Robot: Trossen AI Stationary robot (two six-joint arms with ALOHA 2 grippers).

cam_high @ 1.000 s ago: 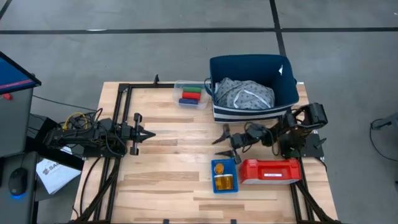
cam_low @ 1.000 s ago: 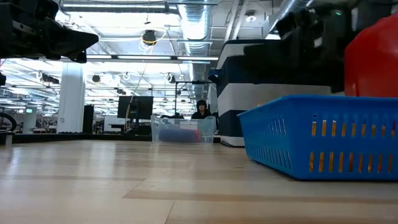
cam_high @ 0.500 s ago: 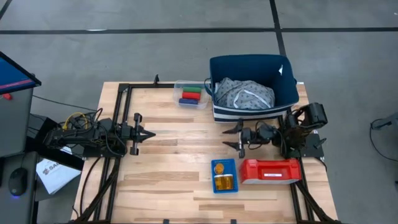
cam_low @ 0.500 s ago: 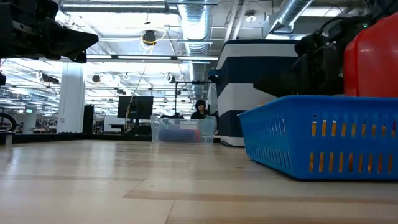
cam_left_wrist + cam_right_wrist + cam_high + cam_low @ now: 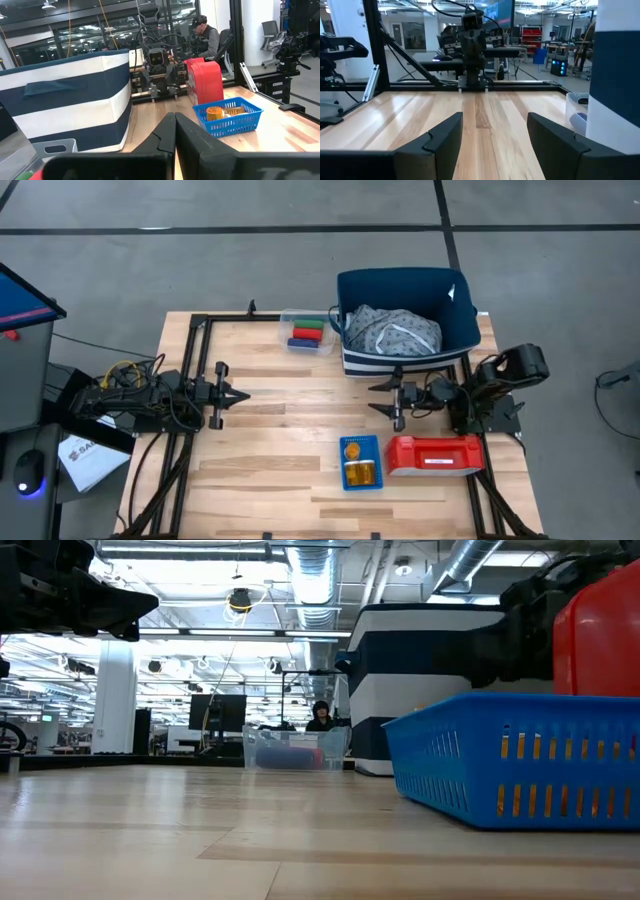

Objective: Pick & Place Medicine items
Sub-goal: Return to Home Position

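The orange pill bottles (image 5: 360, 471) with white caps lie in a small blue basket (image 5: 343, 463) near the table's near right; the left wrist view shows one bottle (image 5: 214, 113) inside it. My right gripper (image 5: 386, 400) hovers open just beyond the basket's far side, level, pointing toward the table's left; nothing is between its fingers (image 5: 492, 137). My left gripper (image 5: 243, 395) waits shut at the table's left side (image 5: 175, 135), pointing right.
A red container (image 5: 435, 455) stands right of the basket. A navy-and-white striped bin (image 5: 405, 320) holding cloth sits at the far right. A clear tray (image 5: 307, 332) of coloured blocks lies left of it. Bare wood stretches between the arms. A person sits beyond the table (image 5: 206, 35).
My right gripper has drawn back from beside the basket's far left corner toward the table's right edge and slightly toward the far edge, coming level from a slant. It has stayed open. The basket and bottles have not moved.
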